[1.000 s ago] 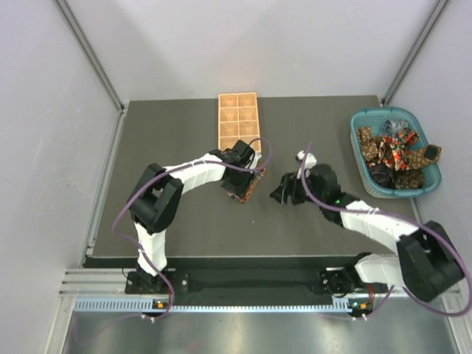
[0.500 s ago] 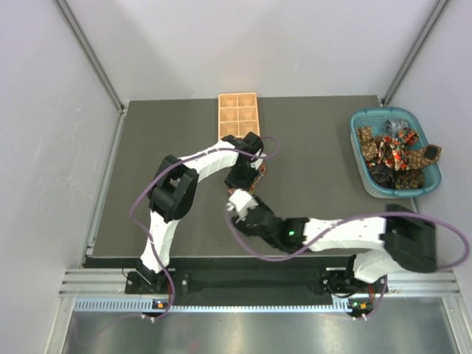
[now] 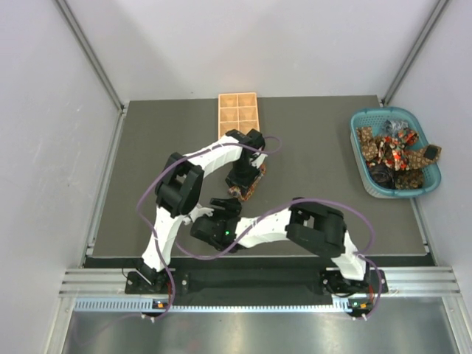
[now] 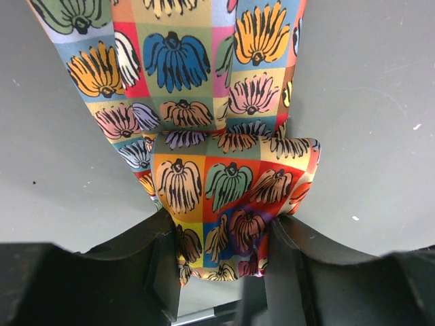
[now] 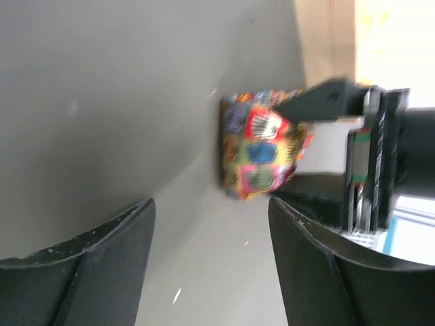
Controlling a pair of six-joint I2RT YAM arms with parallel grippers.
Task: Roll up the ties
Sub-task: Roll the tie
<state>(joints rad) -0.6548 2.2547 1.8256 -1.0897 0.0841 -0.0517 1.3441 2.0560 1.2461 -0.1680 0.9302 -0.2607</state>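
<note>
The left tool (image 4: 221, 263) is clenched on a folded bundle of the flower-print tie (image 4: 217, 183), which sits mid-way across the bench (image 3: 317, 147) near the wooden tray (image 3: 237, 114). The right tool (image 5: 209, 227) hangs released close by, seemingly just short of the cloth.

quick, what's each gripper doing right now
left gripper: closed on the folded part of the tie
right gripper: open, holding nothing
</note>
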